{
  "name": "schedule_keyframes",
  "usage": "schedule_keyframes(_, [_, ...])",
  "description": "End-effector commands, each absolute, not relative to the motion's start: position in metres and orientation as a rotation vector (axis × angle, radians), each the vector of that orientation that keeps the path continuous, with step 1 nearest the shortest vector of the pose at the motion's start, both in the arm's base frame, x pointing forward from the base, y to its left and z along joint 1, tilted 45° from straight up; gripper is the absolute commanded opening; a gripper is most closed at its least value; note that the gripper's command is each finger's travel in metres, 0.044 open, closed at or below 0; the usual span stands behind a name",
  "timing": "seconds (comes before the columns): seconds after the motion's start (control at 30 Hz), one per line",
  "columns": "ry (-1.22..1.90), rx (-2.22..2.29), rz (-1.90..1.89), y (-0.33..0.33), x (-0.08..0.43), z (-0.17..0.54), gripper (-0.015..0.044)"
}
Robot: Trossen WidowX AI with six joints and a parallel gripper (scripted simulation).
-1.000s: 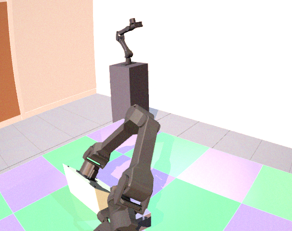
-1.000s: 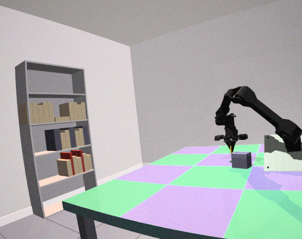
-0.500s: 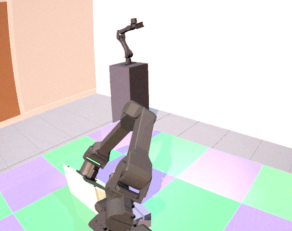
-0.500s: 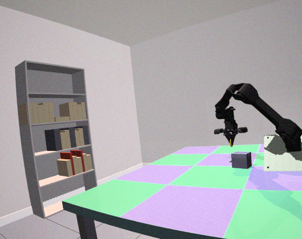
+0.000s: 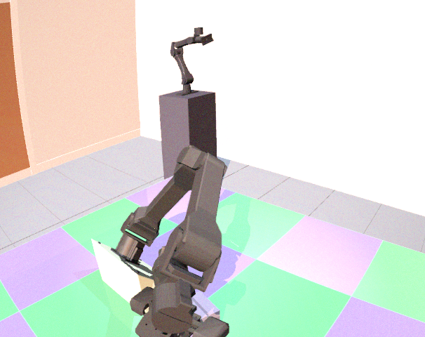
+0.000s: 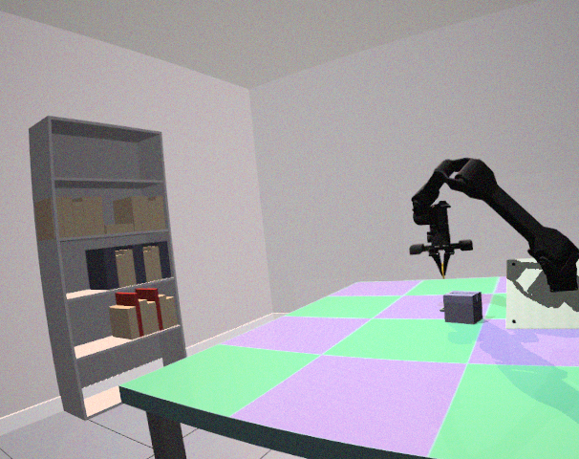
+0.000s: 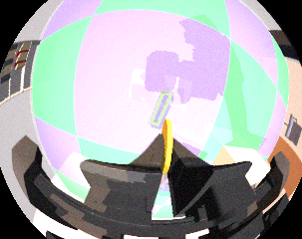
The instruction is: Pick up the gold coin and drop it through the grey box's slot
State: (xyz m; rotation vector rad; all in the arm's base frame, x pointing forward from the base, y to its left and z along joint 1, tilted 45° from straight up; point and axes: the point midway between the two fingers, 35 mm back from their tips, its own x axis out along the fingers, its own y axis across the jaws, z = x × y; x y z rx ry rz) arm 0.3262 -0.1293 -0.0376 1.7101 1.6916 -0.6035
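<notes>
Gripper (image 6: pixel 442 275) (image 7: pixel 162 138) closed on the coin (image 6: pixel 442 270) (image 7: pixel 167 146) — thin gold disc pinched between the fingertips, on edge, seen nearly side-on. Upper part of it sits in the grip; the rest sticks out past the tips. Coin is up in the air, touching neither table (image 6: pixel 394 390) (image 7: pixel 121 60) nor box.

Tool points down from the black arm (image 6: pixel 514 207) (image 5: pixel 205 203), which bends over at the elbow. Grey box (image 6: pixel 461 307) stands on the checkered green and purple table, lower than the gripper and a bit toward the arm's base from it. Can't make out the lid slot well from here.

Coin holder (image 7: pixel 161 109) is on the table below, a small narrow greenish frame — coin out of it. In the side view only a sliver shows behind the box. Pale upright board (image 6: pixel 522 301) (image 5: pixel 114 274) by the arm's base, arm shadow across it. Tall grey shelf (image 6: pixel 47 247) against the wall, boxes and red-and-tan books on it.
</notes>
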Motion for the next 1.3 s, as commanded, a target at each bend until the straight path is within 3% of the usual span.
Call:
schedule_keyframes(0.0, [1.691, 1.621, -0.494, -0.1304, 0.3276, -0.037, 0.0])
schedule_keyframes(0.97, [1.538, 0.872, 0.334, -0.1309, 0.3347, -0.0366, 0.0])
schedule_keyframes(1.27, [1.523, 0.833, 0.372, -0.1286, 0.3338, -0.0337, 0.0])
